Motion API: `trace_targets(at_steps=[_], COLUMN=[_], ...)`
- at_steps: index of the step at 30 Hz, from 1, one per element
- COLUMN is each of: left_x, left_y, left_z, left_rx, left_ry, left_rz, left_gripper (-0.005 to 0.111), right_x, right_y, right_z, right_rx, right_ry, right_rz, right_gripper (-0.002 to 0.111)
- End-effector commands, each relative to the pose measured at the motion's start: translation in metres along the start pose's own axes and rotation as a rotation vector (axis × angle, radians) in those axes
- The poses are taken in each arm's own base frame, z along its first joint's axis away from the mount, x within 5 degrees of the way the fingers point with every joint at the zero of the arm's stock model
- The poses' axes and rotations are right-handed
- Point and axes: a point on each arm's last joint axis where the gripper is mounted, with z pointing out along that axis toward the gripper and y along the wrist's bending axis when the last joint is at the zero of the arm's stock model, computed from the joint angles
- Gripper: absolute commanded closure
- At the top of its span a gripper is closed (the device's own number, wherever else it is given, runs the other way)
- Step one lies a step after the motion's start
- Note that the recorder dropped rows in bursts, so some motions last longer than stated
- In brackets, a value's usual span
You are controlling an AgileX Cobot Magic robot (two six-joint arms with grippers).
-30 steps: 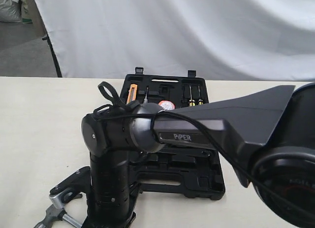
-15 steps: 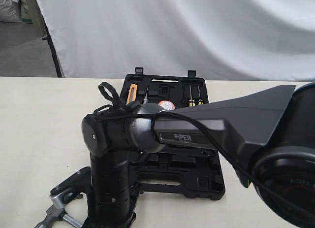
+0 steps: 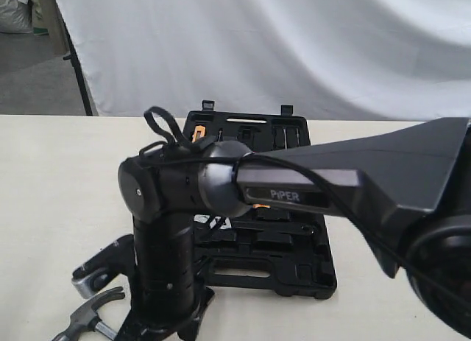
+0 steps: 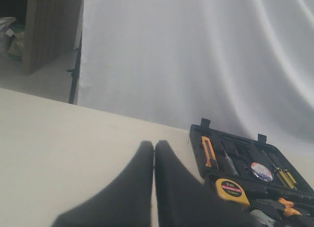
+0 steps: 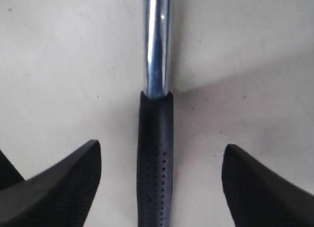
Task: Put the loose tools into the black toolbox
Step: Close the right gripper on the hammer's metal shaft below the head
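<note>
Hammer first: the steel claw hammer with black perforated rubber handle lies flat on the cream worktop, outside the case. My right jaws stand wide open astride that handle. One textured black fingertip sits on each side of the grip, both clear of it, with bare worktop showing in the gaps, so I hold nothing. The polished steel shaft runs straight out from the grip between them.

From the exterior view, my right arm reaches across the front of the case to the near left part of the worktop, wrist pointing down. The hammer's curved claw head shows just beside the wrist, at the near edge.

The large black plastic two-half toolbox lies open in the middle of the worktop, partly hidden behind that arm, with its two latches on the far edge.

My left jaws are closed, their dark fingers pressed together along a thin seam with nothing between them. Past them, the case's far half holds an orange utility knife, the small round tape roll with whitish label and yellow-handled screwdrivers. A yellow tape measure sits in the case nearer to me.
</note>
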Motion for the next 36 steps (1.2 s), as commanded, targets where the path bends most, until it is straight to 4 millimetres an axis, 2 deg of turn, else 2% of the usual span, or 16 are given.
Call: trace_targets(at_steps=[1, 3, 6, 15, 26, 36], left_x=[-0.002, -0.002, -0.002, -0.002, -0.002, -0.002], left_y=[-0.001, -0.001, -0.001, -0.001, -0.001, -0.001], left_z=[0.0, 0.0, 0.0, 0.0, 0.0, 0.0], left_rx=[0.01, 0.01, 0.01, 0.01, 0.01, 0.01], left_ry=[-0.012, -0.012, -0.012, -0.012, -0.012, -0.012], left_rz=[0.001, 0.001, 0.001, 0.001, 0.001, 0.001], left_gripper=[0.106, 0.106, 0.106, 0.106, 0.106, 0.106], right_x=[-0.002, -0.008, -0.017, -0.039, -0.054, -0.055], right_y=[0.008, 0.011, 0.011, 0.019, 0.014, 0.01], right_z=[-0.043, -0.053, -0.055, -0.021, 0.017, 0.022], right_rx=[0.027, 0.038, 0.066, 0.104, 0.147, 0.17], right_ry=[-0.121, -0.211, -0.301, -0.353, -0.365, -0.359], right_rz=[-0.034, -0.031, -0.055, -0.154, -0.208, -0.22], right_gripper=[0.042, 0.042, 0.042, 0.043, 0.043, 0.043])
